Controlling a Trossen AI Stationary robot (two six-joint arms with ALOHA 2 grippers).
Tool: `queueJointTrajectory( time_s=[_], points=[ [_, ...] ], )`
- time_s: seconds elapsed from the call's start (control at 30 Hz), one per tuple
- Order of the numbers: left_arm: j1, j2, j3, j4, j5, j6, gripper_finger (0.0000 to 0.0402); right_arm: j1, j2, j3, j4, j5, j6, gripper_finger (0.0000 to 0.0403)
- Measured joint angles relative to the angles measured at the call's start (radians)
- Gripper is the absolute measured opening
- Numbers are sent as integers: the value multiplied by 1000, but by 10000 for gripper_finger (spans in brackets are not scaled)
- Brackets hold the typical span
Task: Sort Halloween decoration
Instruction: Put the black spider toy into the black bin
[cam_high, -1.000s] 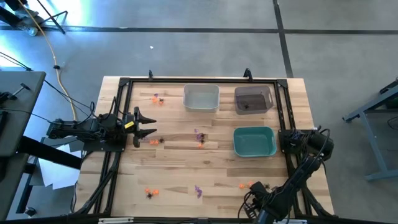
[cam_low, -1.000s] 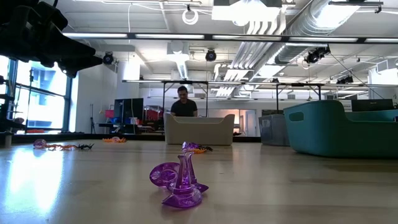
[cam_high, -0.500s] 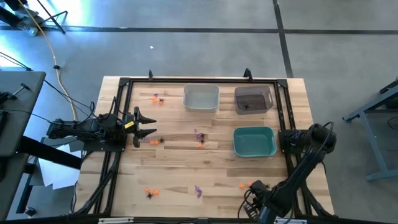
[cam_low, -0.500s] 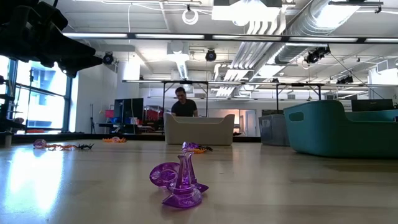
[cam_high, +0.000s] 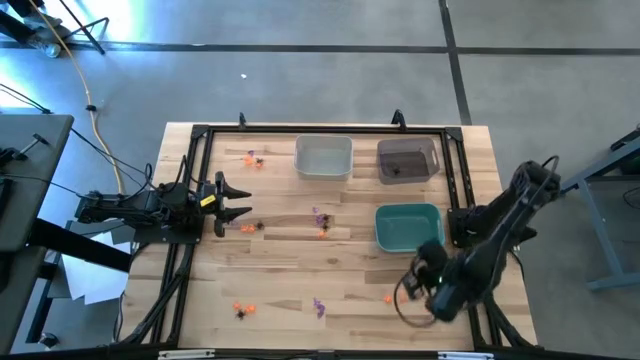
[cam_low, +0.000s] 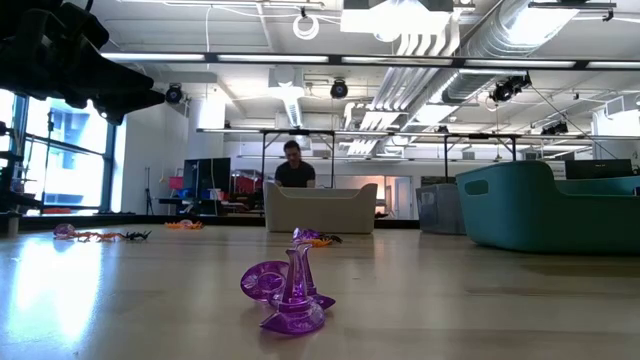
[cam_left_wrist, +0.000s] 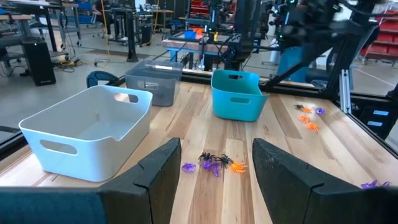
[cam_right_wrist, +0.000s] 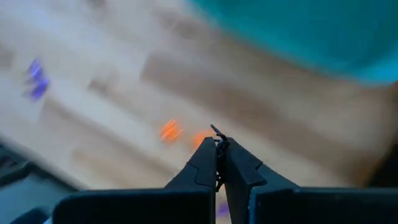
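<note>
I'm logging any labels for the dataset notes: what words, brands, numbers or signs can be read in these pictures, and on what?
None can be read: the white bin, dark bin and teal bin carry no visible lettering, nor do the trinkets or the arms.

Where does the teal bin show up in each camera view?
High view: teal bin right of centre, below the dark bin.
Low view: far right, at the picture's edge.
Left wrist view: upper middle, right of the white bin, at.
Right wrist view: blurred teal mass across the top.
Shared landmark: the white bin, seen in the high, low and left wrist views.
</note>
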Motion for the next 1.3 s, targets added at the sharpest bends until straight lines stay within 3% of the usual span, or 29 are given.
queueJointTrajectory(
  time_s=[0.23, 0.43, 0.73, 0.93, 1.1, 1.3],
  points=[
    [0, 0, 0, 0, 0, 0, 186, -211, -137, 0, -187, 72, -217, 1],
    [0, 0, 0, 0, 0, 0, 186, -490, -232, 0, -270, 101, -474, 1],
    [0, 0, 0, 0, 0, 0, 186, -1028, -255, 0, -174, 120, -1042, 1],
    [0, 0, 0, 0, 0, 0, 186, -1340, -202, 1, 36, -9, -1395, 1],
    [0, 0, 0, 0, 0, 0, 186, -1488, -95, 1, 115, -93, -1555, 9],
    [0, 0, 0, 0, 0, 0, 186, -1532, -2, 1, 162, -142, -1652, 56]
  ],
)
